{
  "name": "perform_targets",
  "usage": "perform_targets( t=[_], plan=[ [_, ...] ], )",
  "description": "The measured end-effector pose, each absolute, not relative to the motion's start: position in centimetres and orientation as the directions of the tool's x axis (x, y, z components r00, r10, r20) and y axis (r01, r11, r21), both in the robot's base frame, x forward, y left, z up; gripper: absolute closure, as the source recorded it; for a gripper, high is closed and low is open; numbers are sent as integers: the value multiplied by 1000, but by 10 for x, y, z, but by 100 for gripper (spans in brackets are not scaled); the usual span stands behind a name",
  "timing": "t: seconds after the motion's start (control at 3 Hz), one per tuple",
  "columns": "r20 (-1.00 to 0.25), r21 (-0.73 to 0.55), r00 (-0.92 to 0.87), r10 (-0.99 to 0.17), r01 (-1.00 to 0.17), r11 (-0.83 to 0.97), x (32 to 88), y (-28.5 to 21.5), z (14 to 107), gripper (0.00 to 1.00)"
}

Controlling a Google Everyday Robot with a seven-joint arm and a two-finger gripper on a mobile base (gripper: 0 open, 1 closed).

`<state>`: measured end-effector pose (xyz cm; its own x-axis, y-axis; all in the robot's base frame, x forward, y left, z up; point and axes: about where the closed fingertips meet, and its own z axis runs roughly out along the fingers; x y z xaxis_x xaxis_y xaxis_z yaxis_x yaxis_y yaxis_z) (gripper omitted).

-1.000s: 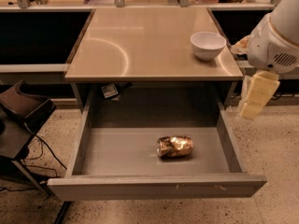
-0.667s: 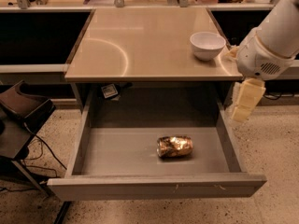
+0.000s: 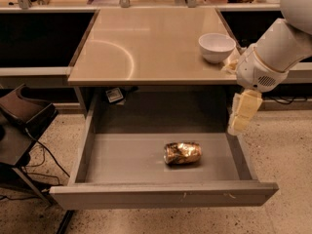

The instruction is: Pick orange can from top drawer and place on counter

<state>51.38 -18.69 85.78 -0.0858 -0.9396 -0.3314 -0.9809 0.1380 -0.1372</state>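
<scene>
The top drawer [image 3: 122,160] stands pulled wide open under the tabletop [image 3: 146,43], and the orange can [image 3: 182,152] lies on its side on the grey drawer floor, a little right of the middle and nearer the front panel than the back. Its crumpled gold skin catches the light. Nothing is touching it.

The claw [image 3: 243,113] hangs at the right side, pointing down and a bit tilted, just above the drawer's right wall near the back corner, well apart from the can. From where I stand I cannot tell whether the claw is open or closed; it holds nothing that I can see. The white arm [image 3: 278,48] comes down to it from the upper right, passing beside the tabletop's right edge.

On the tabletop a white bowl [image 3: 216,47] sits upright near the right edge, close to the arm. A small tag [image 3: 114,95] hangs under the tabletop at the drawer's back left. To the left of the drawer there is a dark brown seat [image 3: 22,113] with cables [image 3: 46,155] trailing over the speckled floor [image 3: 282,150]
</scene>
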Motion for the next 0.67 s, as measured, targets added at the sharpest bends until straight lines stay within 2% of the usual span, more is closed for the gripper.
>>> perform_targets(
  t=[0.67],
  plan=[
    [-363,-49,-161,-918,-980,191,512,-207,783,0]
  ],
)
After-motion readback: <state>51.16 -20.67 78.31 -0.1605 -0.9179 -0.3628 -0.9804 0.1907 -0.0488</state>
